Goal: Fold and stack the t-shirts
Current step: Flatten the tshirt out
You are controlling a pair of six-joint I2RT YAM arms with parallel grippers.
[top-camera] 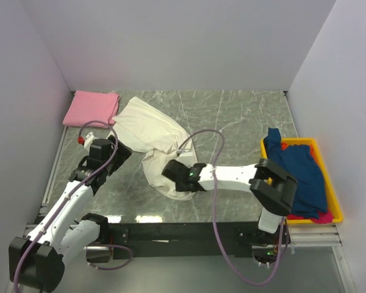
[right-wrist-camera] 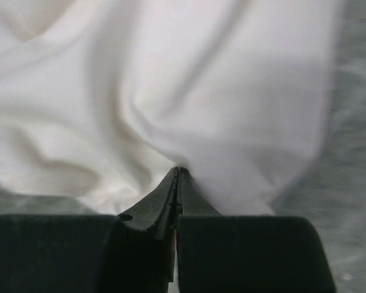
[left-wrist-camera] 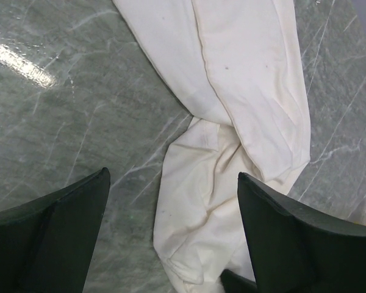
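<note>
Four t-shirts can be counted: one dark blue t-shirt [top-camera: 302, 174] and one magenta t-shirt [top-camera: 322, 216] inside the yellow bin [top-camera: 333, 190] (whether more lie buried there cannot be told), one cream-white t-shirt [top-camera: 147, 131] left of the bin, one pink t-shirt [top-camera: 91, 108] farther left. One bin. Two grippers, left gripper [top-camera: 122, 147] and right gripper [right-wrist-camera: 178, 171], both left of the bin
</note>
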